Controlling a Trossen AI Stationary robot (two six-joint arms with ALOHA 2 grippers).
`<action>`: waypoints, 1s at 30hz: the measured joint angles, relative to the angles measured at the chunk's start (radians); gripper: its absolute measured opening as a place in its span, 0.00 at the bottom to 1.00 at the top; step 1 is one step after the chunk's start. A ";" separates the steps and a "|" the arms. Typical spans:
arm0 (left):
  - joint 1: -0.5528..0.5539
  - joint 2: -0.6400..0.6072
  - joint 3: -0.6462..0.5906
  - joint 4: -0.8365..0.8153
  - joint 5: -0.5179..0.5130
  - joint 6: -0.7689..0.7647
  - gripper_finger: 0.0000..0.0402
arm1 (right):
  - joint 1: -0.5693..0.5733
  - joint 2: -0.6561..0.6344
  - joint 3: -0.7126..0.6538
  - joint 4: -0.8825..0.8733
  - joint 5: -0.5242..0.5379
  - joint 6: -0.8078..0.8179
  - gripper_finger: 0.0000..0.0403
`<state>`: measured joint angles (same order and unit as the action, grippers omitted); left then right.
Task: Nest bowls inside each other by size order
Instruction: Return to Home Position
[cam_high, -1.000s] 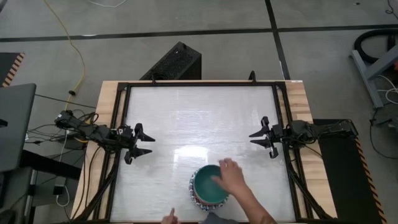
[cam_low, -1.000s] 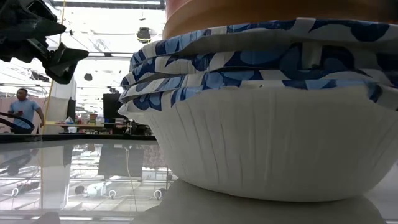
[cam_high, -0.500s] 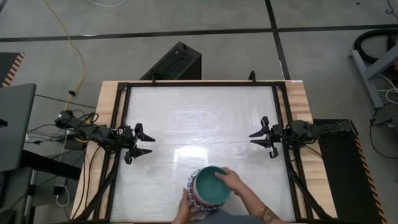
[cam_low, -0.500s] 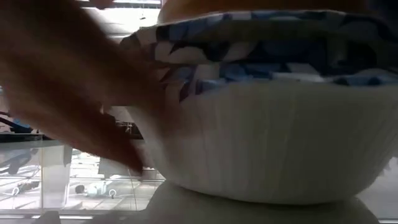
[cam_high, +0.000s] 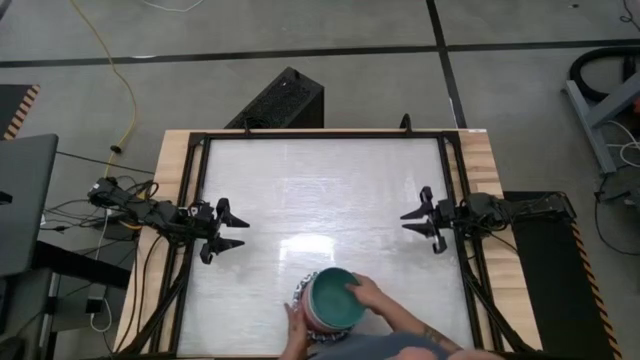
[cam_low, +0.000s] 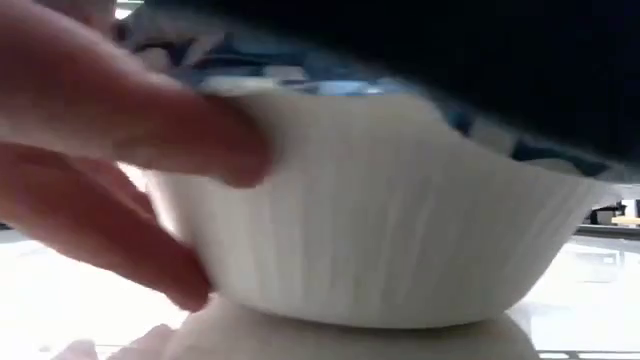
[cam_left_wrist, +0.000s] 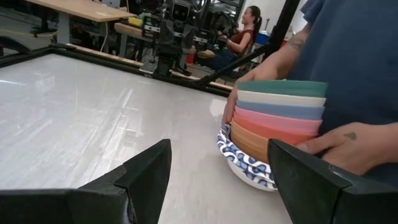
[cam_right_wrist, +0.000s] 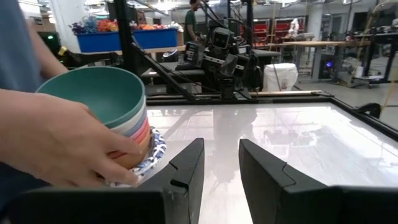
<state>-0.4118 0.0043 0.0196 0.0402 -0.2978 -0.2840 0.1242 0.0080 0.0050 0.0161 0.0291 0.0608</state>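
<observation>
Stack of nested round plastic bowls (cam_high: 329, 305), teal topmost, is now clasped by 2 hands (cam_high: 372, 297) of a person, not 1, near the white table (cam_high: 320, 180) edge, so nesting is judged done, while left gripper (cam_high: 240, 231) and right gripper (cam_high: 405, 223) are held partly open, empty, at the sides.

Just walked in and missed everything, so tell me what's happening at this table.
A person, not the robot, is handling things right now. The person grips the stack of bowls with both hands at the near edge of the table. The teal bowl is on top of the stack. The left gripper and the right gripper sit partly open and empty at opposite sides of the table, away from the stack.
</observation>
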 joint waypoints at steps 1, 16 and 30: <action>0.000 0.000 0.000 0.000 0.000 0.000 0.64 | -0.003 0.000 0.000 0.000 0.005 0.000 0.30; 0.000 0.000 0.000 0.000 0.000 0.000 0.64 | -0.008 0.000 0.000 0.003 -0.001 0.149 0.30; 0.000 0.000 0.000 0.000 0.000 0.000 0.64 | -0.008 0.000 0.000 0.005 -0.001 0.151 0.30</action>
<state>-0.4118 0.0044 0.0196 0.0402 -0.2981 -0.2840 0.1158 0.0078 0.0048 0.0208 0.0284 0.2121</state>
